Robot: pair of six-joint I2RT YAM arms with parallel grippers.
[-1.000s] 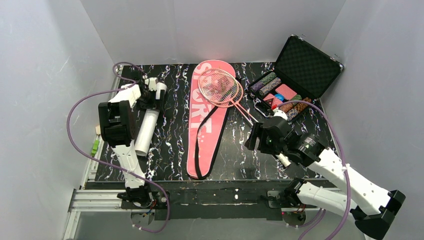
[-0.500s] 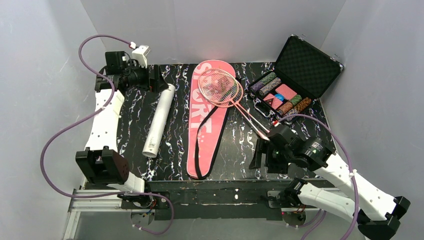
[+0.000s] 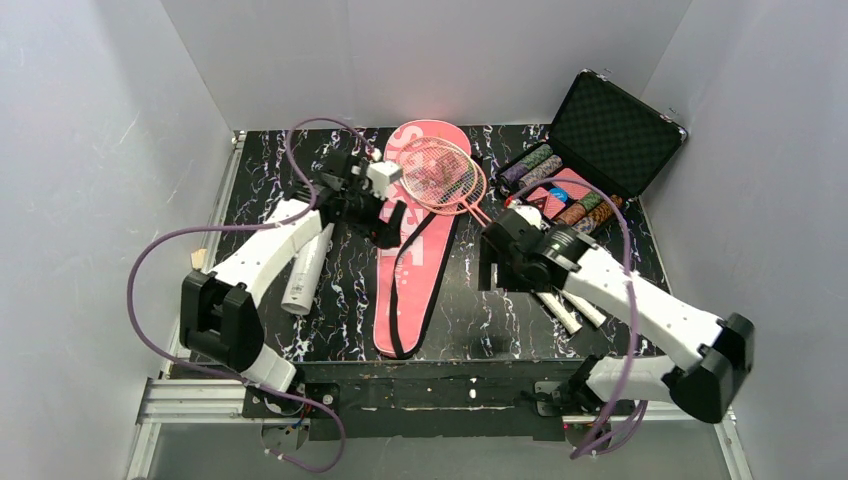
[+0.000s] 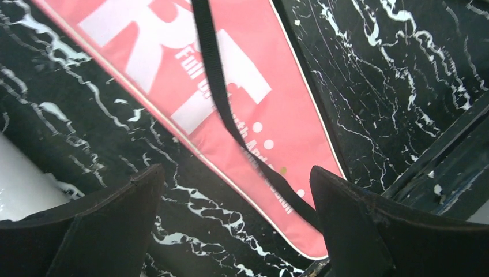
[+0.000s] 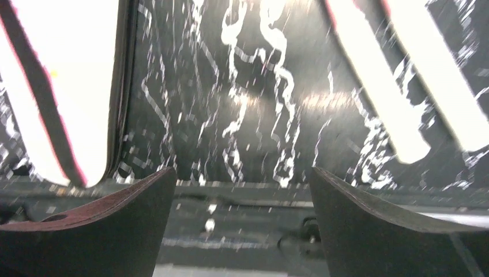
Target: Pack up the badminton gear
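The long pink bag (image 3: 405, 262) lies flat in the middle of the tabletop (image 3: 455, 300), its wide rounded end toward the back wall and its narrow end toward the arms. Its black strap (image 4: 214, 81) trails loosely along its length over the white lettering. The two pink-framed rackets (image 3: 440, 172) lie stacked, their heads resting on the bag's wide end. Their shafts run off diagonally toward the right arm, and the white handles (image 3: 566, 312) lie on the tabletop just beside that arm's forearm. The white tube (image 3: 305, 268) lies on its side to the left of the bag, apart from it, partly under the left arm.

The left gripper (image 4: 234, 173) hangs above the bag's left edge, its fingers spread wide with nothing between them. In its wrist view the bag, the strap and a corner of the tube show beneath. The right gripper (image 5: 242, 173) hangs over bare tabletop between the bag and the racket handles, likewise spread wide and empty.

At the back right corner stands an open black case (image 3: 612, 125), foam-lined, with coloured poker chips (image 3: 560, 195) in its tray.
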